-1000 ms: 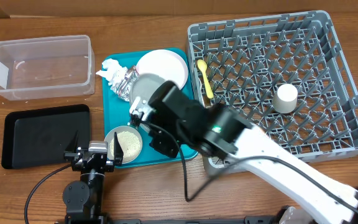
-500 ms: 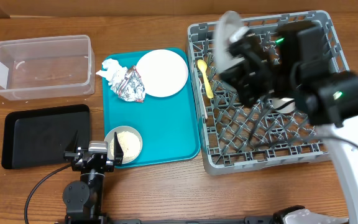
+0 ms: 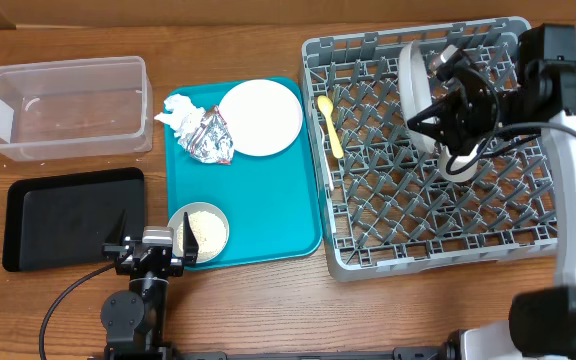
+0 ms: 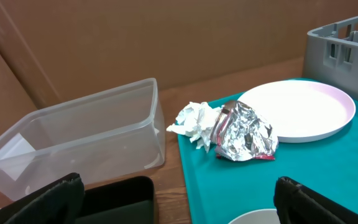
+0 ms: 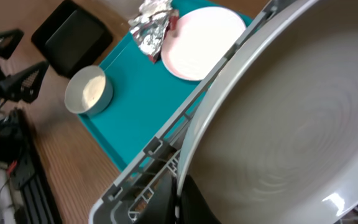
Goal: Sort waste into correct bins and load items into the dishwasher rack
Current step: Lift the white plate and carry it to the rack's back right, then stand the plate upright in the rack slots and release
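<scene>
My right gripper [image 3: 446, 112] is shut on the rim of the pale grey-blue plate [image 3: 412, 92], held on edge over the back of the grey dishwasher rack [image 3: 528, 232]. In the right wrist view the plate [image 5: 303, 124] fills the right half of the frame, its edge pinched between my fingers [image 5: 194, 202]. A yellow spoon [image 3: 330, 126] lies in the rack's left side. On the teal tray [image 3: 268, 215] sit a white plate [image 3: 260, 117], foil wrapper [image 3: 208, 138], napkin [image 3: 176, 112] and a bowl of rice grains [image 3: 200, 230]. My left gripper [image 3: 150, 246] stands open between black tray and bowl, holding nothing.
The clear tub [image 3: 68, 66] is at the back left, with the black tray [image 3: 73, 215] in front of it. In the left wrist view the foil wrapper [image 4: 244, 134] and napkin [image 4: 194, 121] lie ahead, between the tub [image 4: 73, 137] and the white plate [image 4: 297, 109].
My right arm has swung from the teal tray across to the rack with the grey-blue plate, which now stands on edge over the pegs. The left arm has not moved.
</scene>
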